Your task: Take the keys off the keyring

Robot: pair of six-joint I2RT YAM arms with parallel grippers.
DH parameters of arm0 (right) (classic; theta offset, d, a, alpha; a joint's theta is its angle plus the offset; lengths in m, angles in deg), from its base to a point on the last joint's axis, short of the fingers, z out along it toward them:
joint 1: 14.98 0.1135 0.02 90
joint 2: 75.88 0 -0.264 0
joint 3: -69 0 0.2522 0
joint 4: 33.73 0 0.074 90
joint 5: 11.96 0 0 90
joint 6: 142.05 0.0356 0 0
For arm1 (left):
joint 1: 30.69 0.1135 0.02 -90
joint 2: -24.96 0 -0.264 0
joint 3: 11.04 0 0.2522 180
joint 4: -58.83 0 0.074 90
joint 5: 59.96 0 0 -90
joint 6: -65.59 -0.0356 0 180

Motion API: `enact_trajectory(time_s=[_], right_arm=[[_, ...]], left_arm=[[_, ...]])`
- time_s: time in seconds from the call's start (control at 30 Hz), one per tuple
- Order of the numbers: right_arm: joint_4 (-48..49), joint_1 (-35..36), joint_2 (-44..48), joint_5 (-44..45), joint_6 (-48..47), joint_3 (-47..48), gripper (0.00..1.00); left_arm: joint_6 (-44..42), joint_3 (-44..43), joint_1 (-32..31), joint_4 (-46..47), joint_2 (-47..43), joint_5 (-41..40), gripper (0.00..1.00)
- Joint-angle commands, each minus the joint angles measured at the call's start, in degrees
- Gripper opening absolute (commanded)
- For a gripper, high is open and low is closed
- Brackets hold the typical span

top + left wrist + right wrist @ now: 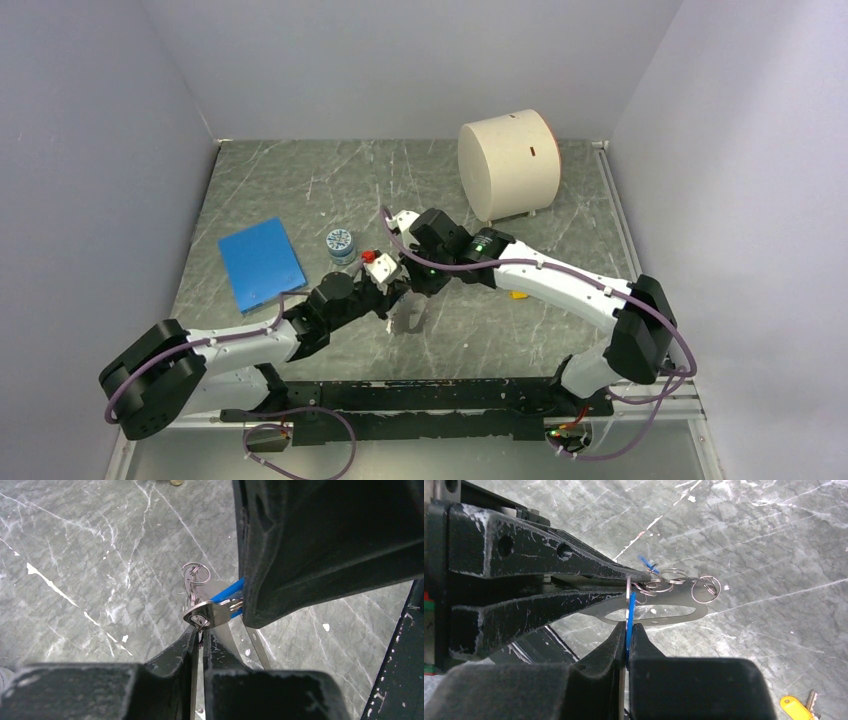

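Note:
My two grippers meet above the table's middle. My left gripper (201, 632) is shut on the keyring where it passes through the hole of a silver key end (212, 614). The keyring (694, 611) is a thin grey oval loop; it hangs below both grippers, with several small split rings (706, 587) on it. My right gripper (628, 627) is shut on the blue key (629, 611), seen edge-on between its fingers. In the top view the left gripper (388, 288) and the right gripper (413, 282) touch tip to tip. A yellow key (518, 294) lies on the table. No green key shows.
A small round blue-patterned jar (340, 243) stands left of the grippers. A blue flat pad (262, 263) lies at the left. A large cream cylinder (508, 163) stands at the back right. The yellow key also shows in the right wrist view (796, 706).

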Motion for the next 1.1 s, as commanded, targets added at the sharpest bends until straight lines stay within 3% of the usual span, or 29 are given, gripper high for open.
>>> enact_trajectory(time_s=[0.0,0.1,0.23,0.57,0.73,1.07], right_arm=[[1.7,0.24,0.2,-3.49,0.35,4.92,0.0],[1.99,-0.03,0.77,-3.6,0.54,4.24,0.0],[2.51,-0.24,1.44,-4.02,0.96,3.09,0.0],[3.34,-0.84,2.81,-5.23,1.53,1.55,0.0],[3.38,-1.38,2.83,-5.95,1.73,1.26,0.0],[3.84,-2.32,3.59,-6.96,2.13,0.58,0.0]], left_arm=[[-2.16,-1.82,-0.94,-2.22,1.2,0.08,0.16],[-1.87,-0.61,-0.98,-1.06,0.79,-0.42,0.27],[-1.73,0.39,-0.94,0.19,0.47,-0.79,0.32],[-1.37,2.83,-0.97,5.65,2.69,-1.55,0.32],[-1.46,4.01,-0.95,8.33,3.54,-2.16,0.27],[-1.35,5.16,-0.92,10.92,4.68,-2.16,0.24]])
